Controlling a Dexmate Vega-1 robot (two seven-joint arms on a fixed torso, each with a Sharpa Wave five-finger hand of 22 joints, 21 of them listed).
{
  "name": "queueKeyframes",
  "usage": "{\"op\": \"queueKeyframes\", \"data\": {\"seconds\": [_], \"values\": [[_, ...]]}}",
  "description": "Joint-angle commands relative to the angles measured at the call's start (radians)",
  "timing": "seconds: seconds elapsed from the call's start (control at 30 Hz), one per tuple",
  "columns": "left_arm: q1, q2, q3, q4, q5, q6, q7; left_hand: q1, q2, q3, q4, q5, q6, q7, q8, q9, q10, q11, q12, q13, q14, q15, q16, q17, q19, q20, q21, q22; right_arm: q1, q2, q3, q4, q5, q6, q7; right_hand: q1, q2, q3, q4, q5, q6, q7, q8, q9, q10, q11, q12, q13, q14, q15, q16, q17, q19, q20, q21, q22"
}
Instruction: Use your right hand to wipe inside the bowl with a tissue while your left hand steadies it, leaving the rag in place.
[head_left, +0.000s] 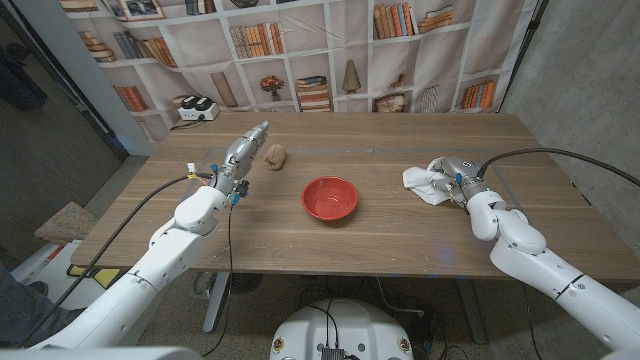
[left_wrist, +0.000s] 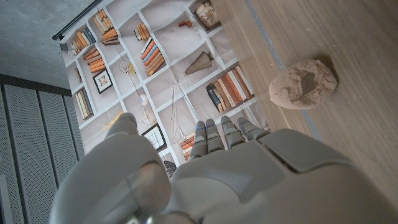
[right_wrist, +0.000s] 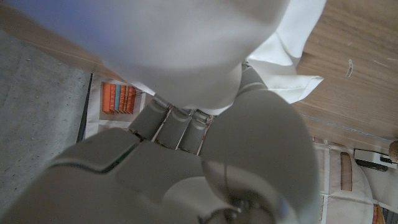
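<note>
Table (head_left: 400, 240) carries red bowl (head_left: 330, 198) at middle: rigid, smooth, may slide, so steady at rim. My left hand (head_left: 243, 150), left of bowl, raised, fingers straight, holds nothing. My right hand (head_left: 452, 172), right of bowl, closed, holds white tissue (head_left: 422, 184). Tissue soft, light: bunch it.

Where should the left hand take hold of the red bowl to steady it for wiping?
Probably the rim of the red bowl on its left side, coming in from the left hand. The bowl stands upright and open, so gripping there leaves the inside free for the right hand and tissue.
</note>
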Motion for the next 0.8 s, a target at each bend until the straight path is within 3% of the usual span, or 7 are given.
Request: {"op": "queueKeyframes", "data": {"seconds": [0.03,0.4,0.73,0.8], "values": [[0.014,-0.004,0.002,-0.01,0.046,-0.032,0.017,0.043,0.008,0.012,-0.02,-0.007,0.029,-0.009,0.01,0.004,0.021,-0.015,0.004,0.005,0.024,-0.014,0.006,0.0,0.008,-0.013,0.003,0.003,-0.019,0.002,0.016,-0.033,0.015,0.016,-0.044,0.041,0.031,-0.006,0.001,0.002,0.003,0.003,-0.005,-0.001,0.047,-0.042,0.011,0.007,0.012,-0.024,0.006,0.003,0.006,-0.105,0.007,0.003],[0.042,-0.013,0.011,-0.021,0.123,-0.078,0.051,0.137,0.04,0.044,-0.066,-0.023,0.124,-0.037,0.03,0.005,0.087,-0.05,0.014,0.005,0.087,-0.041,0.012,0.0,0.032,-0.021,0.007,0.003,-0.044,-0.004,0.035,-0.067,0.015,0.033,-0.087,0.038,0.033,-0.011,0.006,0.003,0.007,-0.002,-0.008,0.0,0.043,-0.042,0.013,0.017,0.01,-0.024,-0.003,-0.003,-0.011,-0.104,0.018,0.002],[0.109,0.021,-0.004,-0.099,0.328,-0.069,0.164,0.184,0.052,0.059,-0.089,-0.032,0.166,-0.053,0.034,0.006,0.134,-0.068,0.019,0.006,0.138,-0.062,0.017,0.0,0.053,-0.024,0.011,0.003,-0.05,-0.013,0.039,-0.102,-0.004,0.03,-0.087,0.039,0.035,-0.013,0.007,0.003,0.008,-0.003,-0.009,0.003,0.046,-0.043,0.014,0.021,0.013,-0.024,-0.005,-0.002,-0.014,-0.104,0.027,0.002],[0.13,0.024,-0.014,-0.119,0.373,-0.067,0.189,0.203,0.053,0.063,-0.098,-0.039,0.174,-0.055,0.029,0.007,0.148,-0.069,0.016,0.006,0.157,-0.066,0.015,0.0,0.124,-0.028,0.035,0.006,-0.051,-0.013,0.039,-0.108,-0.004,0.036,-0.088,0.039,0.035,-0.014,0.007,0.003,0.007,-0.003,-0.01,0.002,0.045,-0.043,0.014,0.021,0.013,-0.023,-0.006,-0.002,-0.016,-0.104,0.028,0.002]]}}
